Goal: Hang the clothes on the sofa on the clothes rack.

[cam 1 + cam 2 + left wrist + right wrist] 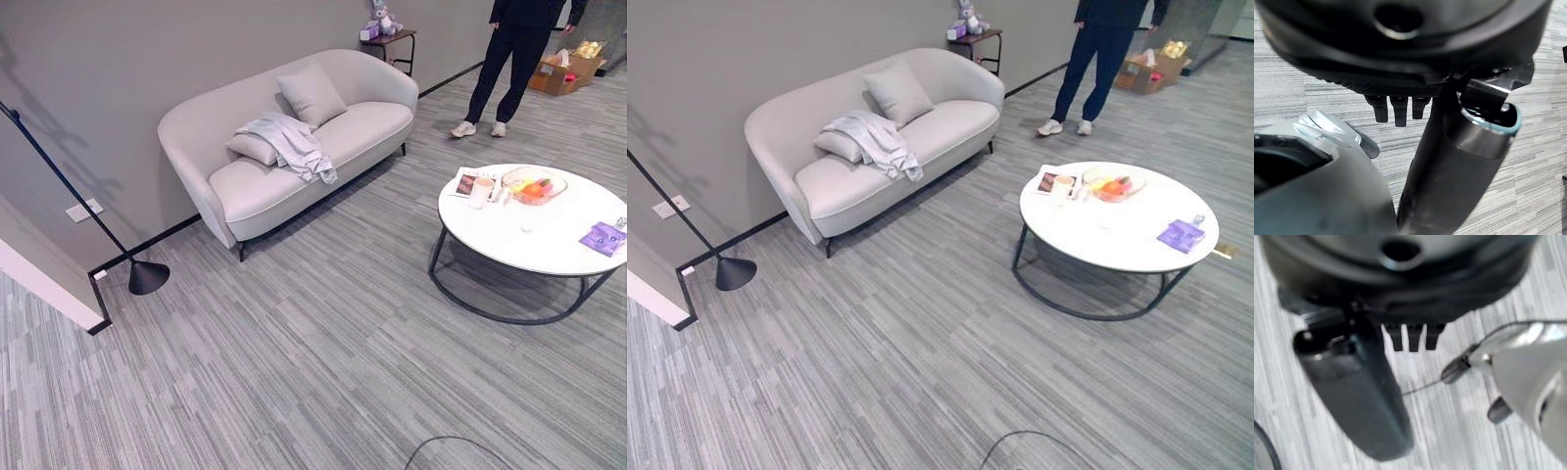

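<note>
Nearest to us is the grey striped floor [323, 372], bare carpet that we must cross before anything can be done. Our left hand [1400, 105] hangs over that floor with its fingers straight and relaxed and the thumb standing apart, holding nothing; our right hand [1413, 335] hangs the same way, fingers apart and empty. We judge both hands hang slack because there is nothing yet within their reach. The clothes [292, 144], a pale grey garment, lie well away from both hands, draped over the seat of the sofa [196, 137] and partly over a small cushion [253, 149], crumpled as if dropped there. To the right stands a round white table [529, 245], which we judge we should skirt, and a person [509, 59] stands beyond it.
</note>
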{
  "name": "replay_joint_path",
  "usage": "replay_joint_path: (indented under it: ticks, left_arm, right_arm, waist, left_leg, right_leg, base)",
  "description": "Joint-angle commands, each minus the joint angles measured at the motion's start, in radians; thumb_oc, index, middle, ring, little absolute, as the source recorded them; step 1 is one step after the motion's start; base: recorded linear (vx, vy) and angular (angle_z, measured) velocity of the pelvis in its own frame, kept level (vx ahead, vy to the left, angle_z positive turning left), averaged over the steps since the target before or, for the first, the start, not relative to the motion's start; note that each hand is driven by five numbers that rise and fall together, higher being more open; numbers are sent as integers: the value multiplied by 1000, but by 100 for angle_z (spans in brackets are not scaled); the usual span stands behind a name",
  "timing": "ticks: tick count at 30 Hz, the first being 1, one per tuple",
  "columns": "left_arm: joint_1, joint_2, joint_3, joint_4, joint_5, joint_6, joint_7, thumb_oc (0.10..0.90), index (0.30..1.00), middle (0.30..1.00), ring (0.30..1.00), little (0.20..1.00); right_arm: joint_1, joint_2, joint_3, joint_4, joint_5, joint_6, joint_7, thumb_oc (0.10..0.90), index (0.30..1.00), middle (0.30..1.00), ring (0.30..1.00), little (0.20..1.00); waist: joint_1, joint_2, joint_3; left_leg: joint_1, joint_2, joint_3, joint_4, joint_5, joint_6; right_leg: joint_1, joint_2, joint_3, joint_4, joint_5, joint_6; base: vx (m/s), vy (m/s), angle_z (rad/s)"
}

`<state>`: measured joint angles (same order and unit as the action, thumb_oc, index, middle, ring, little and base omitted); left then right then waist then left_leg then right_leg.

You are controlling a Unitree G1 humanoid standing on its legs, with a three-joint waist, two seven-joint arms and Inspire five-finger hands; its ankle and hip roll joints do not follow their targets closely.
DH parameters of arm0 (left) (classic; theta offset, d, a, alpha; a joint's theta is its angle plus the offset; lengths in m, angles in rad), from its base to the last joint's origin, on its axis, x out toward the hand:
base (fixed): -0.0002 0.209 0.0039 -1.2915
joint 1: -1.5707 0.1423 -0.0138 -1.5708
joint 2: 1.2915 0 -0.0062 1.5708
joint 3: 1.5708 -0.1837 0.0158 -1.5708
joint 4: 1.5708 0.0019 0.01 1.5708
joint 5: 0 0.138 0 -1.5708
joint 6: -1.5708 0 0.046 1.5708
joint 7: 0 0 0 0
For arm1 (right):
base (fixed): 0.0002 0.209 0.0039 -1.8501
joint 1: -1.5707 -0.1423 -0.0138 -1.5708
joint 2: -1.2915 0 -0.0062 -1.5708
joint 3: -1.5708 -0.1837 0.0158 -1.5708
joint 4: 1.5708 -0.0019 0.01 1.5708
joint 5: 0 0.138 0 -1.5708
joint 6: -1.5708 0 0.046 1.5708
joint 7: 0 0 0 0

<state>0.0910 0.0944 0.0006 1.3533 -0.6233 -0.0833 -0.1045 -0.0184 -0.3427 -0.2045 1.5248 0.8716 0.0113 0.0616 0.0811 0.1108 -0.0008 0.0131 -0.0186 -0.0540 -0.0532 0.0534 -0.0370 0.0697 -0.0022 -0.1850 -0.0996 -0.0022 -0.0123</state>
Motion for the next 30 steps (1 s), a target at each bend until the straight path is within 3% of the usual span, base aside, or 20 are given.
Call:
replay_joint_path:
  ticks: [1,19,22,24,27,28,30]
  left_arm:
    - [-2,-18,-9,39,33,-13,-27,800,900,900,900,900]
    - [3,-10,-17,80,96,-13,-26,800,900,900,900,900]
    - [-11,-3,-26,78,92,-12,-28,800,900,900,900,900]
    - [-19,-1,-32,76,101,-9,-31,800,900,900,900,900]
    - [-30,17,-33,78,133,-13,-29,800,900,900,900,900]
    - [-32,17,-34,81,134,-13,-28,800,900,900,900,900]
    - [-38,22,-32,85,144,-13,-24,800,900,900,900,900]
  right_arm:
    - [-41,-2,-4,78,-34,5,8,800,900,900,900,900]
    - [-6,-14,46,78,-194,37,47,800,900,900,900,900]
    - [-11,-30,36,79,-218,42,56,800,900,900,900,900]
    - [-22,-41,30,86,-235,47,60,800,900,900,900,900]
    - [-27,-44,19,79,-238,54,76,800,900,900,900,900]
    - [-28,-45,17,79,-239,56,76,800,900,900,900,900]
    - [-24,-40,11,75,-230,56,75,800,900,900,900,900]
  waist:
    - [14,-59,-40]
    - [8,-45,-32]
    - [-2,-37,-4]
    - [-6,-18,28]
    - [-23,16,77]
    - [-23,16,82]
    - [-16,13,87]
  left_leg:
    - [-36,-41,-17,19,-74,36]
    - [-27,-67,-21,27,-95,56]
    - [-24,-66,-10,33,-100,73]
    - [-2,-61,2,28,-110,85]
    - [33,-50,9,25,-122,101]
    - [45,-55,11,14,-125,104]
    - [59,-54,9,1,-133,99]
  right_leg:
    - [-18,-38,-7,13,-59,54]
    - [-10,-60,-29,31,-67,70]
    - [-72,-66,-44,171,-103,74]
    - [-153,-92,-74,336,-109,130]
    - [-256,-147,-107,582,-57,206]
    - [-271,-171,-116,607,-55,211]
    - [-273,-221,-148,533,-62,191]
  base:
    - [0,0,0]
    - [3,47,0]
    - [-60,110,-1]
    - [-74,147,-10]
    - [-32,136,-11]
    - [54,55,-8]
    - [104,-70,7]
